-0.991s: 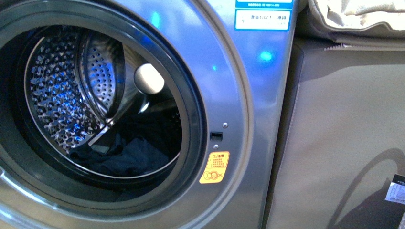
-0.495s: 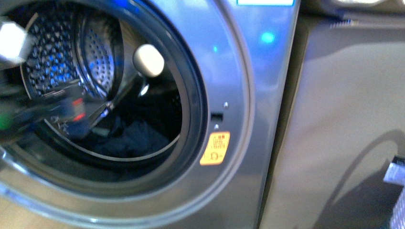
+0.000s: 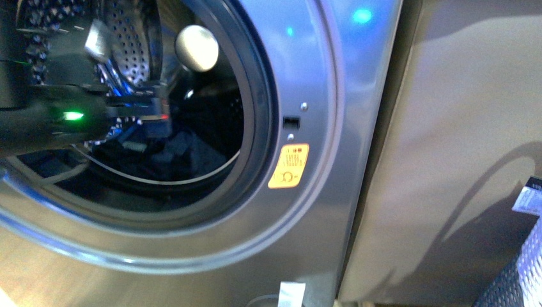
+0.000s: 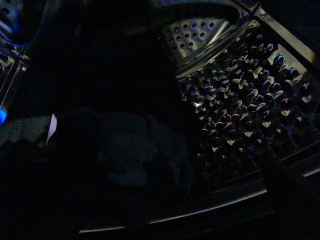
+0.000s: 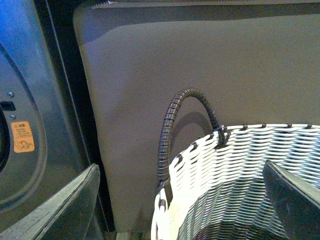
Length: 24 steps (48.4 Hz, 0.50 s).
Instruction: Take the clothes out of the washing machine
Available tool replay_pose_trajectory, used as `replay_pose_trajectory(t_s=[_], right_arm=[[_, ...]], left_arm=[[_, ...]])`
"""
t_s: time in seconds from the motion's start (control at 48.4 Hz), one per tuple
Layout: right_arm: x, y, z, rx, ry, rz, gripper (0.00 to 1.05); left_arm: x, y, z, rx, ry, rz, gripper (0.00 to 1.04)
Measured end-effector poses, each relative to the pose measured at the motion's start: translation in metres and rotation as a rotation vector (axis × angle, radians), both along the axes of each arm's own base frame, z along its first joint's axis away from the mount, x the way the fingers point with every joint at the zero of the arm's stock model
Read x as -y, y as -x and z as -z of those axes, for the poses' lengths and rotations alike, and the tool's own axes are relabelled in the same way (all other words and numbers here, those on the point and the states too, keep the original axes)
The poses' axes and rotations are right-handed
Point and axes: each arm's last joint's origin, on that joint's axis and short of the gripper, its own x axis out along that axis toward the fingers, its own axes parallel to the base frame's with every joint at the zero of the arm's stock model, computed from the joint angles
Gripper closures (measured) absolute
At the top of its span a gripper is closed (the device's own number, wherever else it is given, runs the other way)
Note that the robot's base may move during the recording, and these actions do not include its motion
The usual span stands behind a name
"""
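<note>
The left arm (image 3: 45, 128), with a green light (image 3: 72, 116) glowing on it, is extending through the porthole (image 3: 259, 128) of the washing machine (image 3: 319, 70). Its left gripper (image 3: 156, 120) is sitting inside the drum (image 4: 235, 110), close to the clothes (image 3: 182, 150); whether it is touching them I cannot tell. It is looking released: one finger (image 4: 292, 192) is showing far out in the dim left wrist view, with nothing caught. The dark clothes are lying limp on the drum's floor. An orange sticker (image 3: 288, 166) is sitting on the machine's front, right of the porthole. Right of the machine, a grey panel (image 3: 460, 128) is standing alongside, with the woven basket (image 5: 260, 140) sitting before it. The right gripper (image 5: 180, 167) is hanging spread wide above the basket, holding nothing.
</note>
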Motion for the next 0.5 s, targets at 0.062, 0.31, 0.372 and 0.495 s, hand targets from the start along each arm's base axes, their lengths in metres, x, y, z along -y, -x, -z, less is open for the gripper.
replay_pose_trajectory(t_s=[0.062,0.31,0.372,0.495], right_arm=[[0.000,0.000,0.000,0.000,0.000,0.000,0.08],[0.000,0.000,0.000,0.000,0.000,0.000,0.08],[0.000,0.000,0.000,0.000,0.000,0.000,0.08],[0.000,0.000,0.000,0.000,0.000,0.000,0.08]], left_arm=[[0.001,-0.006,0.003,-0.004,-0.006,0.003,0.07],[0.004,-0.036,0.015,-0.044,-0.047,-0.004,0.07],[0.005,-0.048,0.019,-0.067,-0.061,-0.001,0.07],[0.007,-0.067,0.023,-0.106,-0.086,0.027,0.07]])
